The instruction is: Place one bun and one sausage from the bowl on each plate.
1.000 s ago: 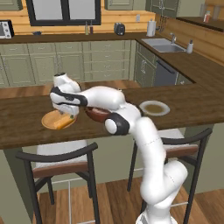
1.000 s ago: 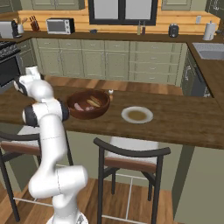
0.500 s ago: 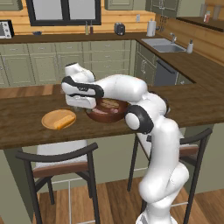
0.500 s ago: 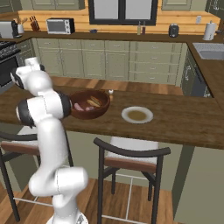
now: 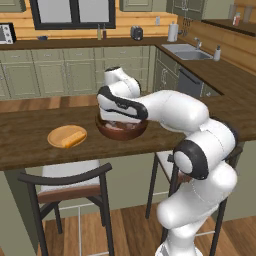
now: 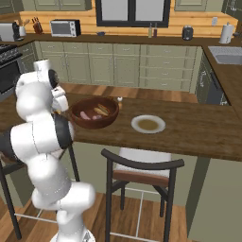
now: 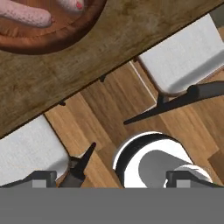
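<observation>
You see bowl: dark reddish-brown wood, smooth, slight sheen on rim. Sausage in it: pale pink, finely pebbled skin. Table: dark wood, visible grain, matt. Left plate: light tan wood, matt. Other plate: pale grey-white, smooth, brownish centre. Stool seats: pale cloth; frames dark, matt, metal-like. Floor: warm wood planks, low sheen.

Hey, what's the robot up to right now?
Fingers open, empty. Bun on tan plate; grey plate bare. Bowl has sausages. Nothing blocking.
</observation>
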You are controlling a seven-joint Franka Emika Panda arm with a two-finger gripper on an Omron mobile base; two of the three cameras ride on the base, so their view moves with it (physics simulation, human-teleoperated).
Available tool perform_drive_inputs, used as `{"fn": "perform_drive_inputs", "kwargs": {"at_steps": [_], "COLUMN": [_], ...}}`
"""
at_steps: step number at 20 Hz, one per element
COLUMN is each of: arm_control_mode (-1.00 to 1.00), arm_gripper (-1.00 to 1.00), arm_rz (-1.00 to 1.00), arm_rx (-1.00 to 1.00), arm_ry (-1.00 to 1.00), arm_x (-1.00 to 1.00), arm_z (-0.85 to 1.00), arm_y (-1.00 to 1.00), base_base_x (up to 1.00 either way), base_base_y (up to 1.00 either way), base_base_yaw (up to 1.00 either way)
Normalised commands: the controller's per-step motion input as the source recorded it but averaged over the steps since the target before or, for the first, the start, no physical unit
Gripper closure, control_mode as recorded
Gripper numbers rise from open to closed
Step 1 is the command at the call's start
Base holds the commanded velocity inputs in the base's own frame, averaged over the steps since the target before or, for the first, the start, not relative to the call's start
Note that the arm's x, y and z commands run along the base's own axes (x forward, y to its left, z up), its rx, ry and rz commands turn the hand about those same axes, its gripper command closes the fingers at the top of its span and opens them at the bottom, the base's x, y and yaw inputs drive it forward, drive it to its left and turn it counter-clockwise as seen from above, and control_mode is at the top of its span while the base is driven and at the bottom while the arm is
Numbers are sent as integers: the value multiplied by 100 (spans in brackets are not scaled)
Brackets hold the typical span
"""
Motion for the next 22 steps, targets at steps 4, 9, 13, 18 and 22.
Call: {"fn": "perform_drive_inputs", "kwargs": {"at_steps": [4, 9, 13, 18, 22], "arm_control_mode": [-100, -100, -100, -100, -100], "arm_gripper": [-100, -100, -100, -100, -100], "arm_rz": [23, 20, 11, 4, 14], "arm_rx": [0, 0, 0, 0, 5], "arm_ry": [0, 0, 0, 0, -2], "arm_x": [-34, -32, -8, -7, -11], "arm_z": [31, 37, 26, 12, 0], "arm_y": [-99, -91, -46, -24, -46], "base_base_x": [0, 0, 0, 0, 0], "base_base_y": [0, 0, 0, 0, 0], "base_base_yaw": [0, 0, 0, 0, 0]}}
